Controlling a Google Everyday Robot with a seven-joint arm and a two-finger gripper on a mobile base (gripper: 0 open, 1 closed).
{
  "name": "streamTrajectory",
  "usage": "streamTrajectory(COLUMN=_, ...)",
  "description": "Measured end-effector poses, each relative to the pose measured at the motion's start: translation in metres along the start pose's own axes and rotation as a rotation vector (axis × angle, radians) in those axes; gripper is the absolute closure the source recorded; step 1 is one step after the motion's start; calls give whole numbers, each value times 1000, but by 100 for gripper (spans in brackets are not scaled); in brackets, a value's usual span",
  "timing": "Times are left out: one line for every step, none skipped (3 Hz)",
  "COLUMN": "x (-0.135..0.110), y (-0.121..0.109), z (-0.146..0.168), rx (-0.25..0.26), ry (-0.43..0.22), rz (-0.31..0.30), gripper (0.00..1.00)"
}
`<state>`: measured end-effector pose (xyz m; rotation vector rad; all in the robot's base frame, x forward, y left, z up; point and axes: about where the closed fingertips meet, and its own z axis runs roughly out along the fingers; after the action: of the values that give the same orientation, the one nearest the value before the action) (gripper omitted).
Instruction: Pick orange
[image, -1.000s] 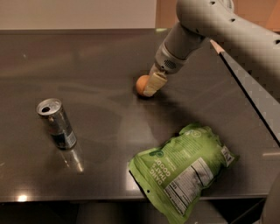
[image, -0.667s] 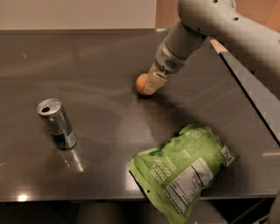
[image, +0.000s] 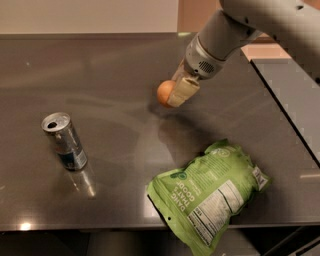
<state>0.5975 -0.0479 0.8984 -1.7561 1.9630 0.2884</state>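
The orange (image: 164, 93), a small round matte fruit, is near the middle of the dark table (image: 100, 70). My gripper (image: 176, 94) comes down from the upper right. Its cream fingers (image: 184, 90) are closed on the orange's right side and cover part of it. The orange is held a little above the table surface.
A silver drink can (image: 65, 141) stands at the left. A green snack bag (image: 210, 192) lies at the front right, hanging over the table's front edge. My grey arm (image: 260, 20) spans the upper right. A second dark surface (image: 295, 90) adjoins at the right.
My gripper and the orange have shifted together slightly up and to the right. The can and the bag have not moved.
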Motion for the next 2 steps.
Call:
streamTrajectory(x=-8, y=14, z=-30, rx=3, ry=-22, rz=-47, gripper=100)
streamTrajectory(x=-20, y=29, z=-57, rx=2, ry=-44, rz=-130, gripper=100)
